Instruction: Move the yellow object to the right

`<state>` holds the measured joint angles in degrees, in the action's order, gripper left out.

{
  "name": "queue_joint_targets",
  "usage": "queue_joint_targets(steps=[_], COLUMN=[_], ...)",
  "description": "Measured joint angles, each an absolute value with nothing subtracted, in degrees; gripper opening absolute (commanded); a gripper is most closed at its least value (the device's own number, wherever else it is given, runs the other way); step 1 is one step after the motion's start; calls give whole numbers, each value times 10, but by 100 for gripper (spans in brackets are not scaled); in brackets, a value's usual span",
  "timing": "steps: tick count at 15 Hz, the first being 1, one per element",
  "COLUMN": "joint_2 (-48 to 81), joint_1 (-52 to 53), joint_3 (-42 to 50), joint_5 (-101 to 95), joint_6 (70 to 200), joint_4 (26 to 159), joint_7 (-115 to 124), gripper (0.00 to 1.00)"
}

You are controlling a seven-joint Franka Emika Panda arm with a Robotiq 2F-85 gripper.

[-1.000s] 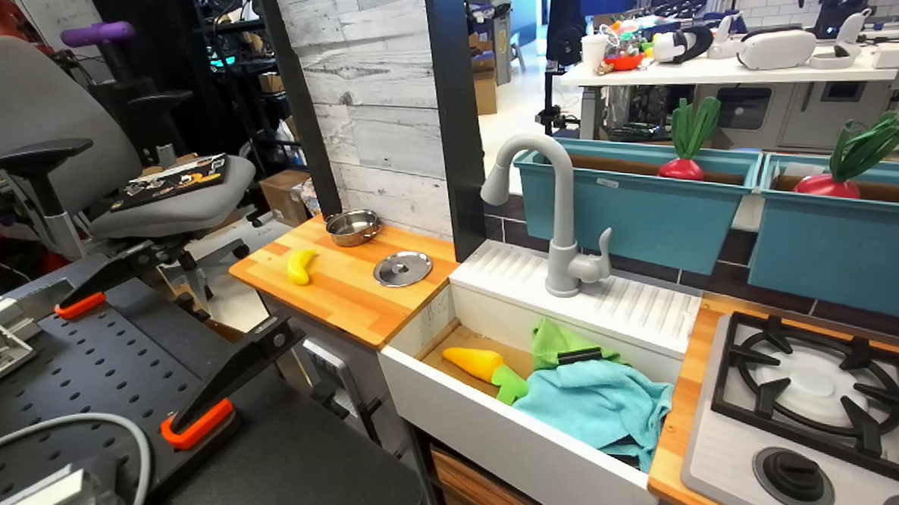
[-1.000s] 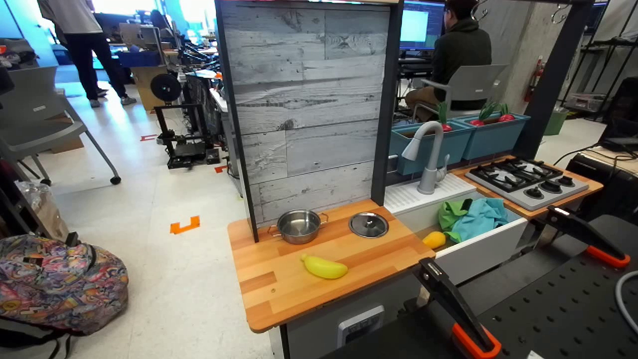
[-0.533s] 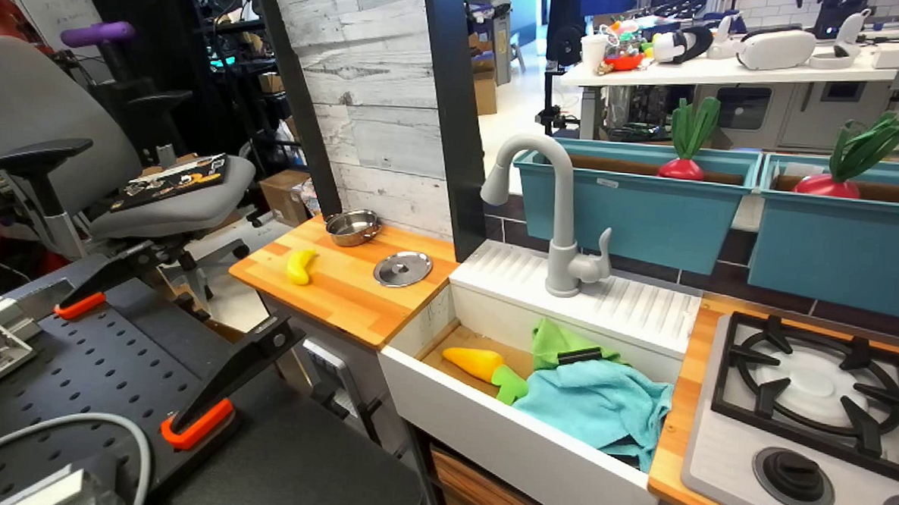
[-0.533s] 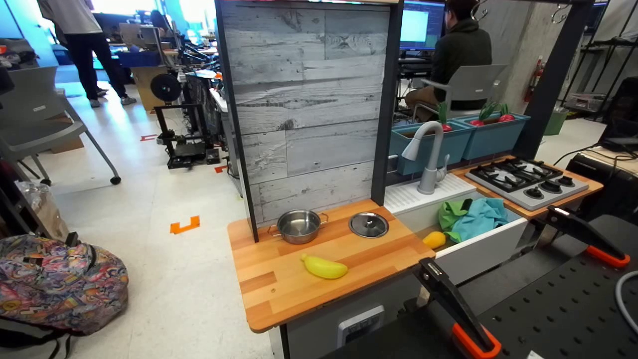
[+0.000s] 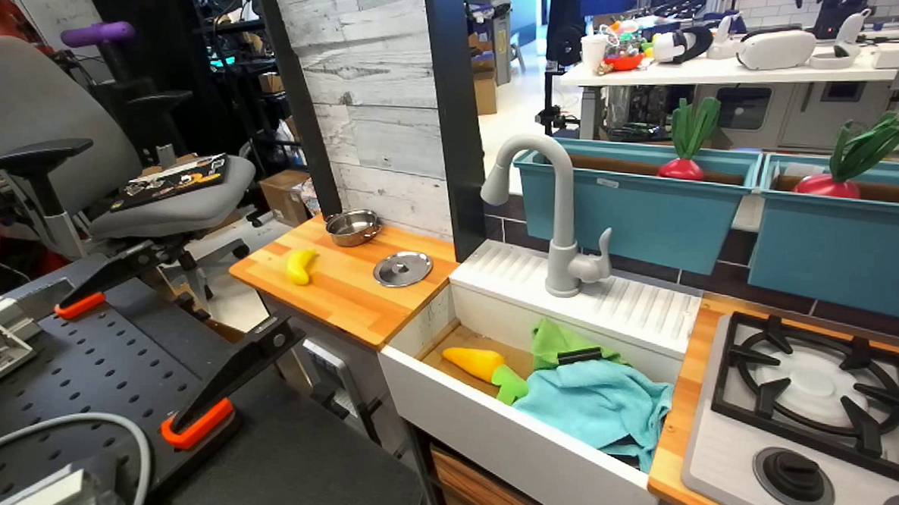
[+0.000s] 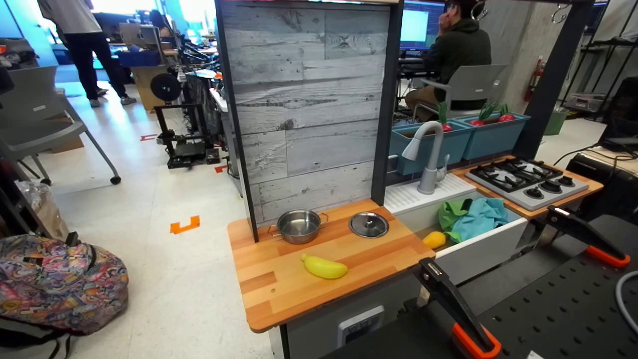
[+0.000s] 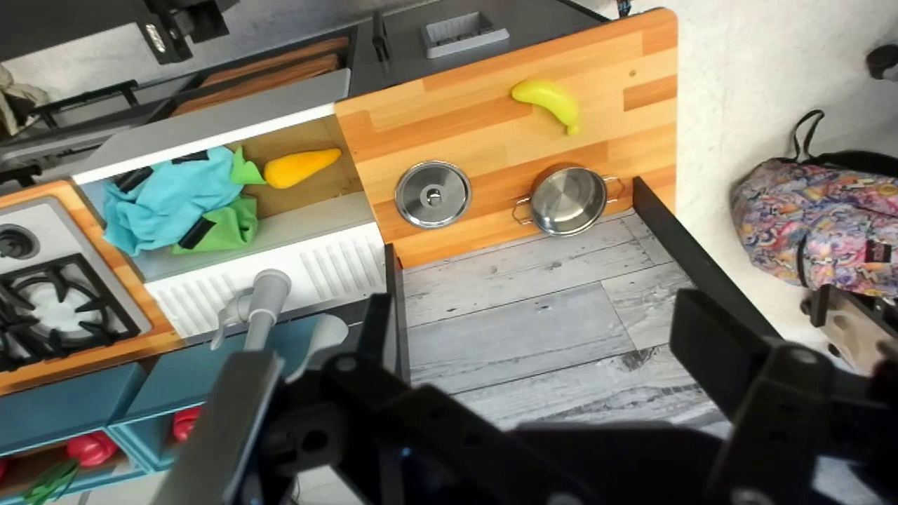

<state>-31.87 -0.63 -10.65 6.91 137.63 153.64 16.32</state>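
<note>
The yellow object (image 5: 300,266) is a small curved piece like a toy banana. It lies on the wooden counter (image 6: 279,309) in both exterior views (image 6: 324,267), in front of the metal bowl. In the wrist view the yellow object (image 7: 551,102) lies at the upper right, near the counter's long front edge. My gripper (image 7: 532,295) shows only in the wrist view. Its black fingers (image 7: 715,344) stand wide apart with nothing between them. It is held well away from the yellow object and touches nothing that I can see. The arm is out of both exterior views.
A small metal bowl (image 6: 299,227) and a round lid (image 6: 369,225) stand on the counter. An upright wood-plank panel (image 6: 309,109) rises behind. Beside the counter is a sink (image 5: 516,456) with a yellow-orange lump (image 5: 475,362) and cloths (image 5: 595,403). A faucet (image 5: 563,212) stands behind it.
The yellow object, bowl and lid have not moved in the exterior views. A seated person in the background has raised a hand to the face.
</note>
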Motion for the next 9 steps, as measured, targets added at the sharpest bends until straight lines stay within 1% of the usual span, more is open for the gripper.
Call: queue_joint_targets(steps=[5, 9], joint_2=[-142, -5], joint_1=[8, 27], joint_3=[-135, -134], joint_5=[60, 60], joint_6=[1508, 1568], joint_4=[1507, 1456], joint_7=[184, 184], gripper=[100, 100])
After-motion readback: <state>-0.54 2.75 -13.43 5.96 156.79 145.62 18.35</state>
